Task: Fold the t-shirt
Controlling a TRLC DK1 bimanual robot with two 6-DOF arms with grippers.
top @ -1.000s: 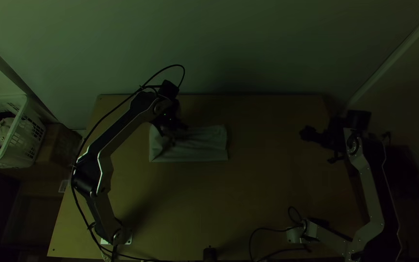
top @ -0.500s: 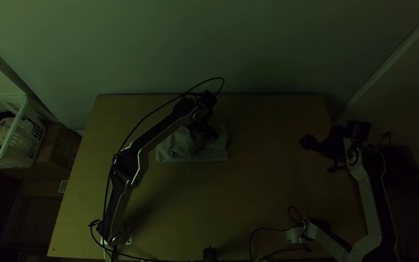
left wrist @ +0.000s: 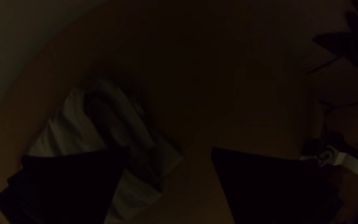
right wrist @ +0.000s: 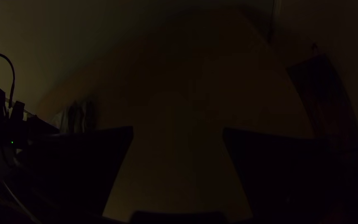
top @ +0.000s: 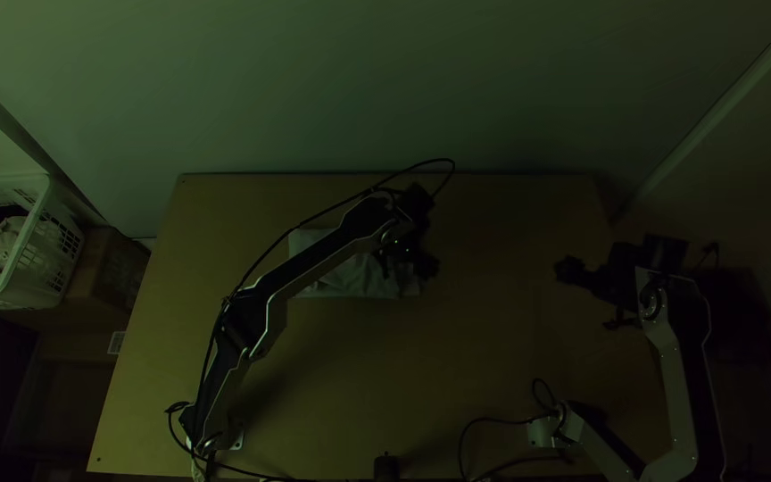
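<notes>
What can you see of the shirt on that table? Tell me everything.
The shirt is pale and looks like soft cloth. It lies on the far half of the wooden table, gathered into a compact shape, with loose, rumpled folds at one end. The left claw is open above that end; I can't tell whether they touch.
</notes>
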